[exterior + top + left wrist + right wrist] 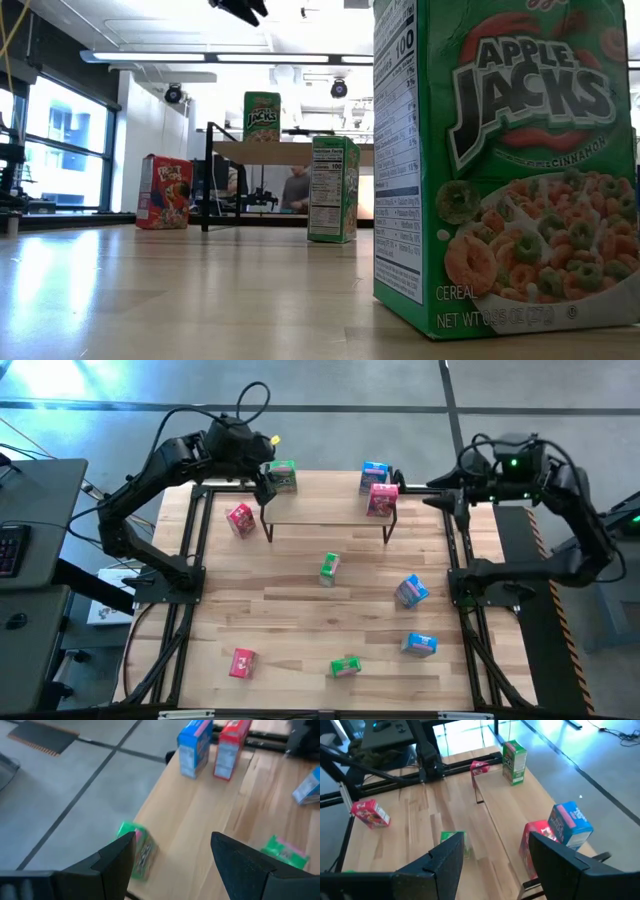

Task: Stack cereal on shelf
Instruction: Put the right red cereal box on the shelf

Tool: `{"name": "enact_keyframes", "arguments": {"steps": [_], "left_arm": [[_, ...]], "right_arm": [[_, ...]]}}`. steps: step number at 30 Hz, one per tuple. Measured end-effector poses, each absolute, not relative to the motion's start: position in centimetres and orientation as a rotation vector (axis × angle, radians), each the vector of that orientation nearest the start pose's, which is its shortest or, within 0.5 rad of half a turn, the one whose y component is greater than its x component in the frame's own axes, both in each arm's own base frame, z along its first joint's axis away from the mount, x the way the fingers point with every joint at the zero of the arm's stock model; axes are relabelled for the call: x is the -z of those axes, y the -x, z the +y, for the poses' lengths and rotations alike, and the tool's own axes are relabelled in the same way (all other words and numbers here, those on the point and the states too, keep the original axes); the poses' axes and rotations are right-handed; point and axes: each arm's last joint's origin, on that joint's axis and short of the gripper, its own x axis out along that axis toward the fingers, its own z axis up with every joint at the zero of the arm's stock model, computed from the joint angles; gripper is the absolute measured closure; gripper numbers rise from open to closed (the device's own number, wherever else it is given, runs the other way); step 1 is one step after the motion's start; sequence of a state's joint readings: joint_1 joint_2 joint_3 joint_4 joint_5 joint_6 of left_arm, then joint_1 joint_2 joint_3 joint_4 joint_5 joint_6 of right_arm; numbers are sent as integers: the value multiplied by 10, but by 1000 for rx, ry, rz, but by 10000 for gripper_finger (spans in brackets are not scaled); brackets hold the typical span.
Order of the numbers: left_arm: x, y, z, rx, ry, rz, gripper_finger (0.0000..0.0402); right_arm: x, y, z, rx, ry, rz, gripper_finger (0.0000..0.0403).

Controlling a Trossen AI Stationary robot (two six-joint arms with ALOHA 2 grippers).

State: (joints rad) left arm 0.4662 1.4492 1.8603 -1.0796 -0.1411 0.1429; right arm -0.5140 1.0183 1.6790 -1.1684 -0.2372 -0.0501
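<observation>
Shelf (330, 508) carries three cereal boxes at twelve o'clock, six lie scattered on the table (300, 630), and left gripper (262, 472) and right gripper (437, 495) both hover with fingers apart, empty.

Keyboard (8, 545) on a side desk (40, 510) (left edge).

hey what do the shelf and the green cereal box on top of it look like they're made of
Shelf: pale board top with visible grain, likely wood; thin black legs, probably painted metal. Green cereal box: looks like printed cardboard, with sharp folded edges and glossy graphics.
</observation>
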Motion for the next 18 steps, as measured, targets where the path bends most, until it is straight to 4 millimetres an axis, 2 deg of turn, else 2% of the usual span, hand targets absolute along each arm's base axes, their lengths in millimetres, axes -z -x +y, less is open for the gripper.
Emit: {"name": "enact_keyframes", "arguments": {"steps": [18], "left_arm": [[-440, -307, 138, -401, -141, 558, 153]], "right_arm": [[-408, -76, -35, 293, -253, 304, 187]]}}
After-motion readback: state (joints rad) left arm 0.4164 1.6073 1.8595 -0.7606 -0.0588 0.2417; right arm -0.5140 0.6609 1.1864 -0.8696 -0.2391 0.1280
